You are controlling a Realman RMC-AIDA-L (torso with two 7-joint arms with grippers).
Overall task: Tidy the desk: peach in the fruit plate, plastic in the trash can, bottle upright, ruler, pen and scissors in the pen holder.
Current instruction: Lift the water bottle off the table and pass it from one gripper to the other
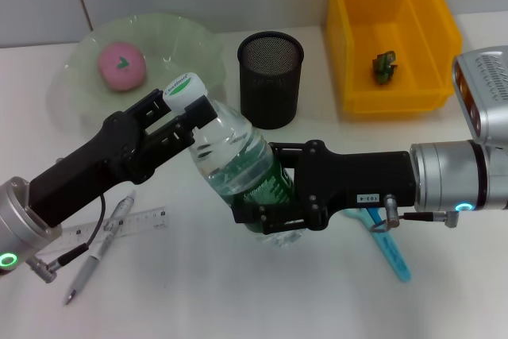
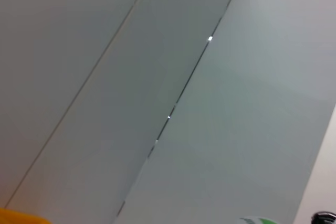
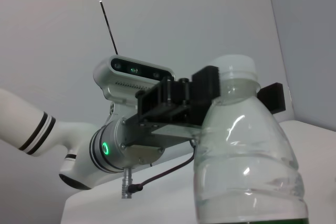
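The clear bottle (image 1: 234, 156) with a green label and white cap leans toward the left, lifted between both arms. My right gripper (image 1: 266, 190) is shut around its labelled body. My left gripper (image 1: 187, 110) is closing on the cap; the right wrist view shows the bottle (image 3: 247, 156) with the left gripper (image 3: 239, 90) straddling its cap. The pink peach (image 1: 121, 65) lies in the green glass fruit plate (image 1: 186, 41). A green plastic scrap (image 1: 385, 67) sits in the yellow trash can (image 1: 349, 45). Ruler (image 1: 119, 225) and pen (image 1: 99, 256) lie under my left arm. Blue scissors (image 1: 390, 250) poke out beneath my right arm.
The black mesh pen holder (image 1: 270, 81) stands just behind the bottle, between the plate and the trash can. The left wrist view shows mostly wall, plus a sliver of the bottle cap (image 2: 257, 220).
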